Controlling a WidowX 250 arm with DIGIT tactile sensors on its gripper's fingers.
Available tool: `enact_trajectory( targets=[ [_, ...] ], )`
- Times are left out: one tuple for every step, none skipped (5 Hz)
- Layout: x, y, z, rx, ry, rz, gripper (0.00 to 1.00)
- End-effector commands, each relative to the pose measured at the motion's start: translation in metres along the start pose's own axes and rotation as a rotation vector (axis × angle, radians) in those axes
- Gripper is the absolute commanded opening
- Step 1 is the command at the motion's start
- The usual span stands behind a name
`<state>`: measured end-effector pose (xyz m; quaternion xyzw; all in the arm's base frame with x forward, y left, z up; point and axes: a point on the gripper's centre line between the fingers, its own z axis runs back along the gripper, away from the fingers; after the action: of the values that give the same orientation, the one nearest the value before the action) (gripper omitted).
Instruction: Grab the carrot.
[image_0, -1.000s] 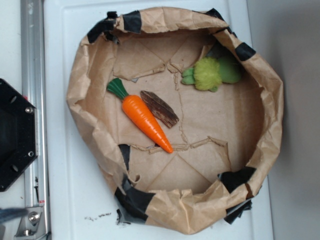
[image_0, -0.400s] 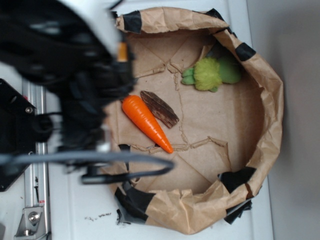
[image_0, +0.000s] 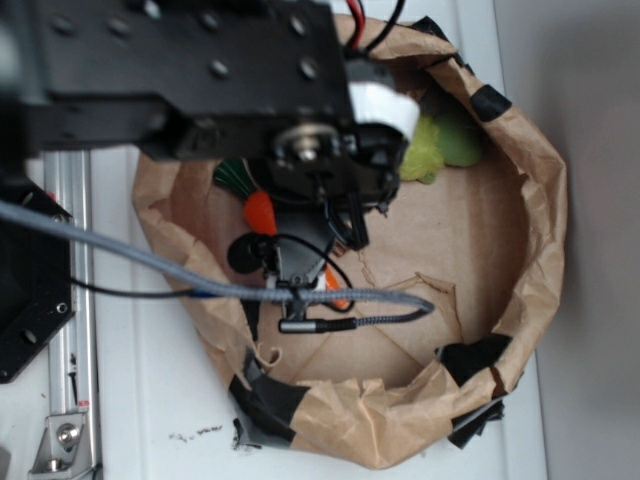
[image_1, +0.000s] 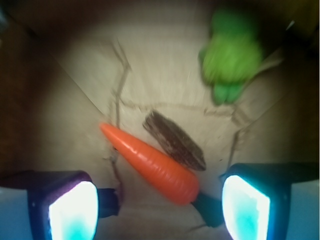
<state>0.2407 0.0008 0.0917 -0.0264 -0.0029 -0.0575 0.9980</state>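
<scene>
Over a paper-lined basin (image_0: 540, 200), the gripper (image_1: 160, 207) hangs with its jaws spread wide and empty, the orange carrot (image_1: 150, 162) lying flat on the paper floor between and just ahead of them, a brown wood piece (image_1: 174, 140) touching its far side. Judging by this, the approach is under way, and a straight descent to straddle the carrot's thick end comes next. From the exterior view the arm hides most of the carrot; only the wrist camera shows it whole, with the green plush toy (image_1: 231, 55) well beyond.

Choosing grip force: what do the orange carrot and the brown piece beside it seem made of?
The tapered orange carrot looks like smooth, glossy plastic, judging by its even sheen. The flat brown piece looks like rough bark or wood: matte, streaked grain, though the view is blurred.
</scene>
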Motion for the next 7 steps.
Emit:
enact_trajectory(
  targets=[
    [-0.017,-0.022,-0.037,-0.001,0.054,-0.11,1.0],
    [-0.014,-0.021,-0.06,0.038,0.06,-0.157,1.0],
    [-0.004,-0.014,-0.074,0.065,0.06,-0.178,1.0],
    [0.002,-0.013,-0.088,0.092,0.057,-0.207,1.0],
    [-0.002,-0.013,-0.092,0.118,0.078,-0.153,0.0],
    [-0.001,-0.017,-0.06,0.05,-0.018,-0.076,0.0],
    [0.014,-0.015,-0.01,0.005,-0.199,0.155,0.0]
  ],
)
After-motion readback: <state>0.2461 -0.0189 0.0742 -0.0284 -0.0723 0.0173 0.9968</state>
